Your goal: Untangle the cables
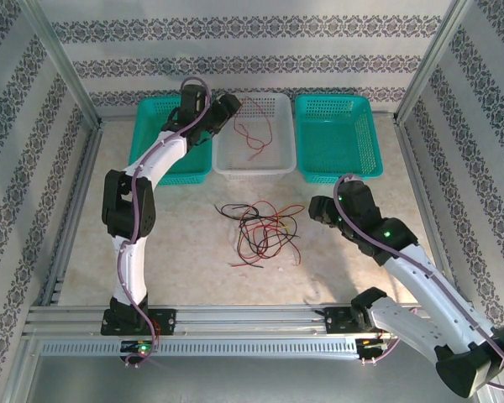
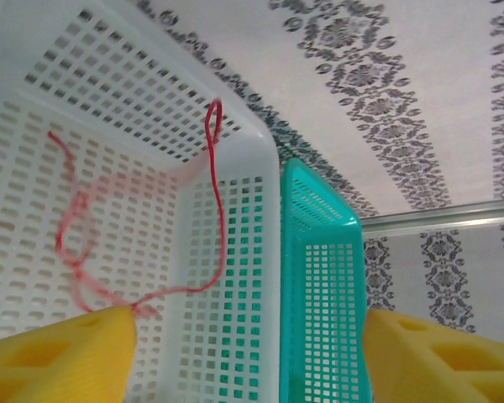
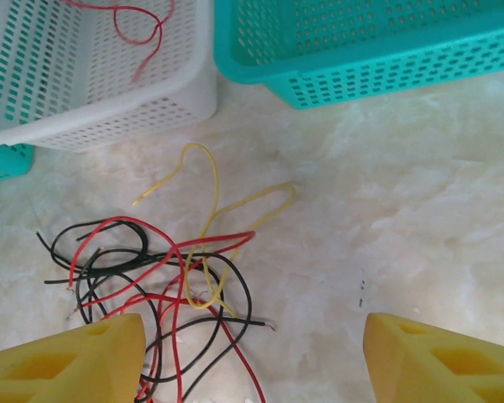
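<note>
Striped floral-patterned walls (image 1: 252,50) on three sides; aluminium frame posts (image 1: 60,59); pale marbled tabletop (image 1: 185,252); even light.

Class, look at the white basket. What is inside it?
One red wire lies loosely curled inside the white basket. In the overhead view the left hand covers the basket's far left corner, so anything there cannot be seen.

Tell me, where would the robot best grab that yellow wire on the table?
Grip the yellow wire at its bare arch, clear of the red and black tangle on the near side. Probably come straight down, jaws across the strand, since it lies flat on the table.
</note>
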### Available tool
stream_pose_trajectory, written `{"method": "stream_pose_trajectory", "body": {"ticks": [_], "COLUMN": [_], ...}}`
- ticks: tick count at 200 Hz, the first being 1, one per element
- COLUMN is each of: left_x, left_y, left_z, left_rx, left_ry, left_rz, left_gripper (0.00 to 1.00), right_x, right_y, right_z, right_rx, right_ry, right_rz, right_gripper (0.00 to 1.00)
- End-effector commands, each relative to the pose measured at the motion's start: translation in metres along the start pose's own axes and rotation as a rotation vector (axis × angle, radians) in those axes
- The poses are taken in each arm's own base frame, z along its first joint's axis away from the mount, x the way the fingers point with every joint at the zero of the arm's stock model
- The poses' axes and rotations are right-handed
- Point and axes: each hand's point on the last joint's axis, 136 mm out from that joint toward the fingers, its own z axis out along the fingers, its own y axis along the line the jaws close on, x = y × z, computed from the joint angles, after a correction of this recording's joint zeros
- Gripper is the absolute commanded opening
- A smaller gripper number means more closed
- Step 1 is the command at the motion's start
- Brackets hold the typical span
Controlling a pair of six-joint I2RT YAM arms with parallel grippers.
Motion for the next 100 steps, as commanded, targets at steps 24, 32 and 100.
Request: {"method": "stream_pose_trajectory", "body": {"ticks": [24,32,100], "left_x": [-0.004,-0.001,0.113], "left_y": [-0.062,-0.067,-0.056], "left_z": [-0.059,-0.075,-0.205], "left_rx": [0.101,0.093,0.159], "left_ry": [-0.032,-0.030,0.128], "left_rz": [0.177,0.224,0.395], "left_gripper": [0.77,0.74,0.62], "right_x": [-0.005,0.000,0.030], "right_y": [0.020,0.025,0.060], "right_z": [0.011,0.017,0.033], "right_rx": [-0.049,-0.068,-0.143], "right_ry": [0.051,0.083,0.240], "right_rz": [-0.007,-0.006,0.015], "right_gripper": [0.70,0.69,0.68]}}
